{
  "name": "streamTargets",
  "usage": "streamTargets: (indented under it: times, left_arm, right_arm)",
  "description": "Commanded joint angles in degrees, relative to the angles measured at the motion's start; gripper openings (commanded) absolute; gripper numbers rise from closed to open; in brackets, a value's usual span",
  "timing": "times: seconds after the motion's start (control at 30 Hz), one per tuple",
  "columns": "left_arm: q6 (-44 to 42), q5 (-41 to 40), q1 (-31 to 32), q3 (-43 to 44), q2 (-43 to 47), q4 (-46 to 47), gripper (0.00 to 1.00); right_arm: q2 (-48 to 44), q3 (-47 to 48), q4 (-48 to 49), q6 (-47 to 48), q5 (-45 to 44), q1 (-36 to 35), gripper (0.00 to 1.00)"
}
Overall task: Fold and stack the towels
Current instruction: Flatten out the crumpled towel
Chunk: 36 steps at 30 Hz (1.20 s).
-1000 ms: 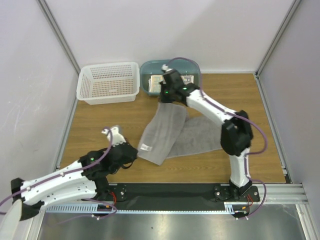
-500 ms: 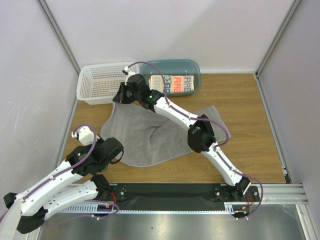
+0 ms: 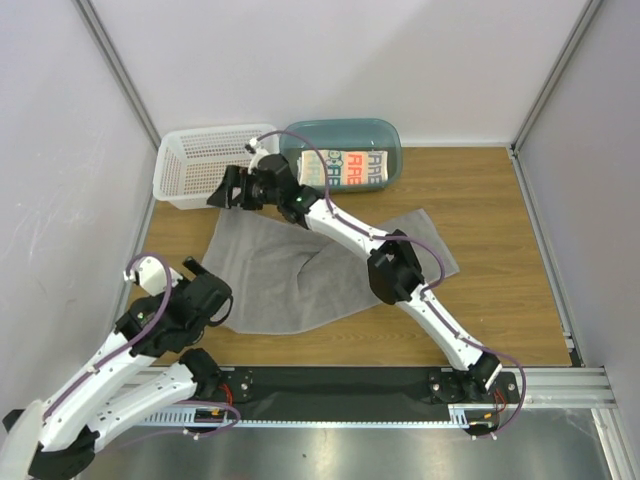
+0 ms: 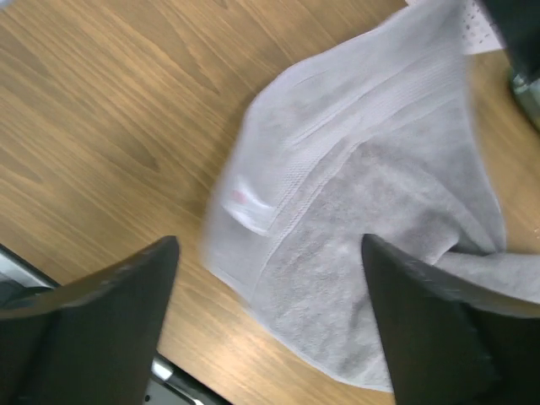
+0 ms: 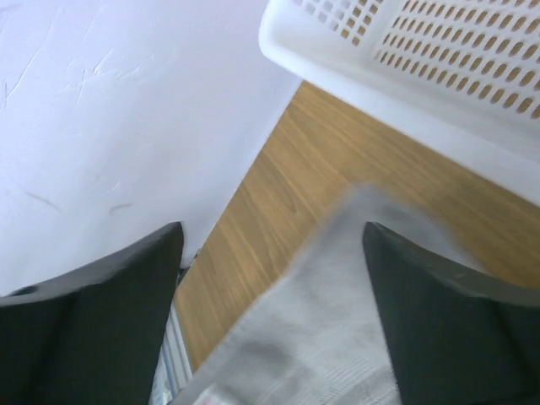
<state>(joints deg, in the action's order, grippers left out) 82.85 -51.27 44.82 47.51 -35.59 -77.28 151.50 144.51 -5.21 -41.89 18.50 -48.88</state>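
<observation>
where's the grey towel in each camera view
Top external: the large plain grey cloth towel lies spread out just left of centre.
Left wrist: it fills the centre and right of the picture.
Right wrist: it is blurred, at bottom centre.
Shared landmark: the white plastic lattice basket, just beyond the towel's far-left corner, is also at top right in the right wrist view.

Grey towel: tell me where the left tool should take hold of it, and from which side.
I'd grip the near-left corner of the grey towel, by the white label. That corner is still falling, with bare table beside it, just under the open left tool. Come down from above, one finger on the table side of the edge; the middle is rumpled.
</observation>
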Motion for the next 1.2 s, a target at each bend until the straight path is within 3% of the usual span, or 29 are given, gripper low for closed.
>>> streamTargets:
  times: [0.0,0.13,0.2,0.23,0.27,0.33,0.47,0.57,0.6,0.7,0.83,1.0,1.17]
  left_arm:
    - [-2.33,-0.33,-1.66,3.46,-0.26,-6.84,1.0]
    - [-6.02,-5.32,-1.75,11.63,-1.93,-6.31,1.0]
    - [-20.47,-6.04,-1.75,14.18,-3.6,3.75,1.0]
    - [-32.63,-5.0,-1.84,15.5,-6.3,9.11,1.0]
    - [-37.8,-1.07,-1.93,15.69,-8.07,19.51,1.0]
    - [-43.71,3.17,-2.19,16.47,-13.25,28.53,1.0]
    - [-47.42,15.55,-6.04,17.18,-27.12,40.34,0.98]
    - [-48.22,24.61,-10.6,17.01,-32.15,47.38,0.97]
    - [-48.13,28.55,-12.19,16.74,-34.69,48.87,0.97]
    - [-46.38,35.76,-19.31,14.38,-38.31,53.97,0.95]
    - [-45.32,37.38,-26.09,10.07,-41.3,60.38,0.93]
    - [-42.16,37.11,-31.54,6.82,-43.77,64.87,0.89]
    - [-40.66,35.01,-33.12,5.67,-47.98,69.01,0.87]
  right_arm:
    - [0.3,4.55,-0.3,0.57,3.56,-0.16,1.0]
    - [-9.53,-3.05,-10.86,6.55,1.46,3.26,1.0]
    - [-15.07,-7.38,-13.41,7.52,-0.12,5.8,1.0]
    - [-20.32,-9.66,-15.94,7.96,-0.57,8.69,1.0]
    - [-22.8,-13.25,-17.36,8.49,-1.53,10.28,1.0]
    - [-30.68,-17.05,-21.74,11.29,-3.64,14.23,1.0]
    - [-45.12,-32.14,-23.09,14.55,-13.19,20.29,1.0]
    - [-54.86,-46.83,-23.35,13.33,-18.04,27.49,1.0]
    - [-56.74,-54.34,-23.44,12.54,-18.32,29.53,1.0]
    - [-63.86,-64.75,-23.18,10.78,-18.5,36.48,1.0]
    - [-68.62,-79.87,-22.91,10.78,-20.96,40.79,1.0]
    - [-68.89,-89.3,-22.57,8.59,-21.76,43.78,1.0]
    - [-68.09,-92.91,-20.19,8.58,-21.31,46.16,0.92]
